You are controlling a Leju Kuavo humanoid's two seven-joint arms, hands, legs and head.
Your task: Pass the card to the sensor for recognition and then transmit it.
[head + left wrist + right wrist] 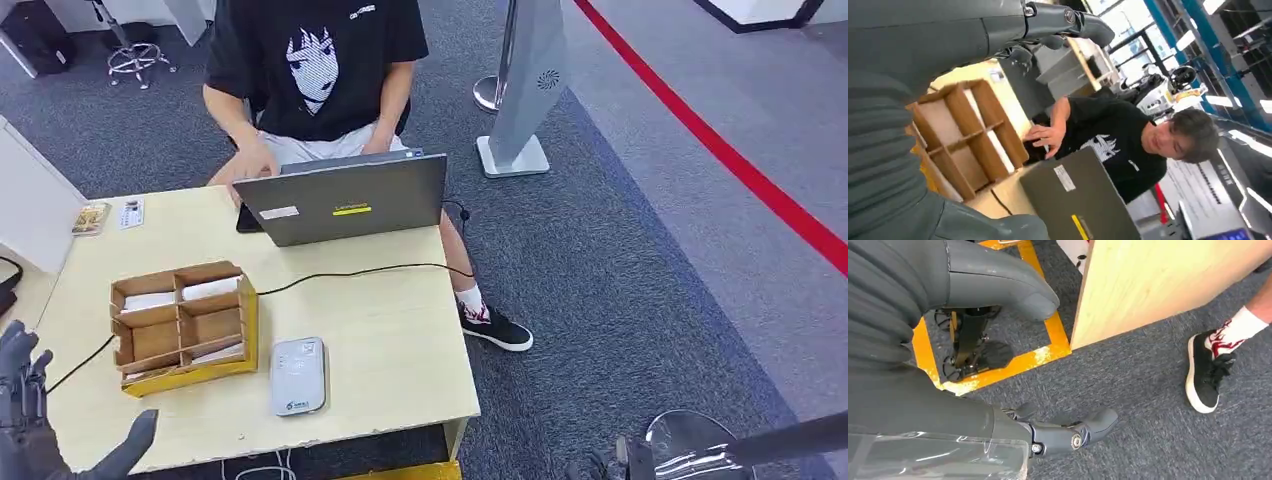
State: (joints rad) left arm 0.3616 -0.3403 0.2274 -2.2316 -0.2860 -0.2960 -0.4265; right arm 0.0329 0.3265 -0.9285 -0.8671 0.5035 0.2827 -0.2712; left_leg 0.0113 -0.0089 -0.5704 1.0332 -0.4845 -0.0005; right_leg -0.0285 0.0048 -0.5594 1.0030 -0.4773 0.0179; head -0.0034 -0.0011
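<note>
Cards (150,301) in divided box (182,322) beside sensor (297,376) near table edge (400,418), both hands' fingers (20,368) spread, empty.

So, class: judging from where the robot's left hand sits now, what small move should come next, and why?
Probably move the left robot hand forward over the cardboard box to pick a card. The hand is open and holds nothing, at the table's near corner, and the grey sensor beside the box has no card on it.
</note>
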